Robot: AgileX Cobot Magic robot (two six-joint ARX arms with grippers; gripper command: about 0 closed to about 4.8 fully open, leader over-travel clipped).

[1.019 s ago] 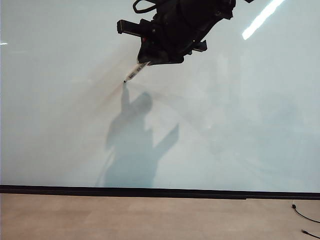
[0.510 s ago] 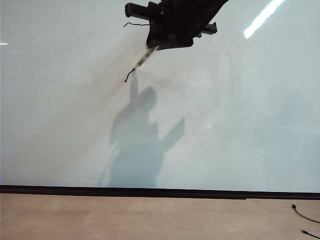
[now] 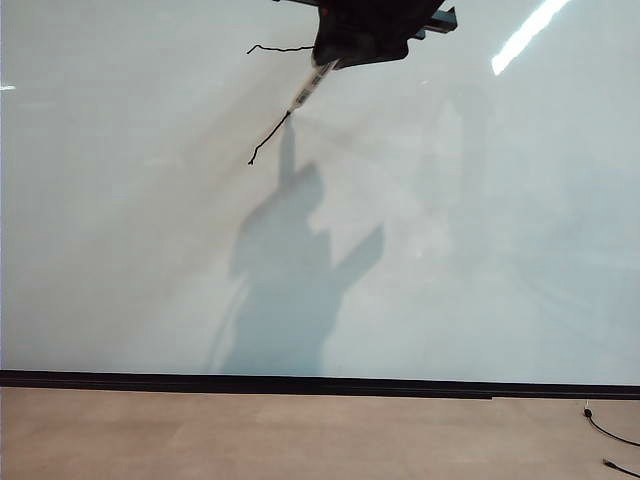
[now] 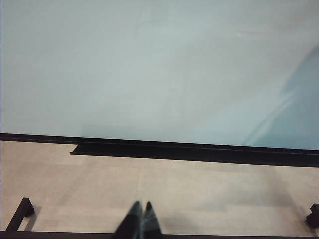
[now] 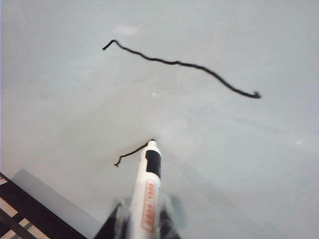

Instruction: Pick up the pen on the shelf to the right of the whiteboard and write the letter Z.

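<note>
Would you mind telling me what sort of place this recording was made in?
Probably a lab or office robot test area: a very large whiteboard standing on a beige floor, a loose cable lying there, and the right gripper holding a pen against the board.

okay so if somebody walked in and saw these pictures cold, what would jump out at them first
Probably the right gripper at the top of the whiteboard, shut on the pen with its tip against the board. Next, the wobbly black line drawn there and the arm's big shadow below. The left gripper hangs shut low over the floor.
</note>
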